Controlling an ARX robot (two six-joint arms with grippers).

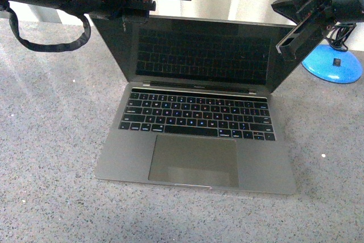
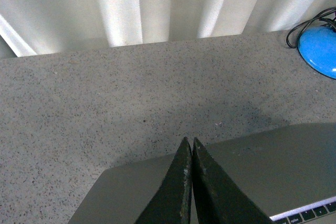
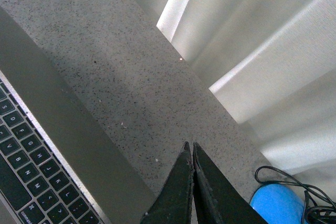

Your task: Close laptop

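The space-grey laptop point(image 1: 196, 152) stands open on the grey speckled table point(image 1: 51, 140), with its dark screen point(image 1: 202, 55) tilted back and facing me. My left gripper point(image 1: 138, 17) is shut and empty, at the lid's top left corner. In the left wrist view its closed fingertips point(image 2: 189, 141) sit over the lid's upper edge point(image 2: 273, 161). My right gripper point(image 1: 286, 45) is shut and empty at the lid's top right corner. In the right wrist view it point(image 3: 189, 144) points past the laptop point(image 3: 58, 129) over the table. Whether either gripper touches the lid I cannot tell.
A blue round base point(image 1: 333, 64) with a black cable lies on the table behind the laptop's right side, close to my right gripper; it also shows in both wrist views point(image 2: 320, 51) point(image 3: 273, 205). White curtains point(image 2: 157, 3) hang behind the table's far edge.
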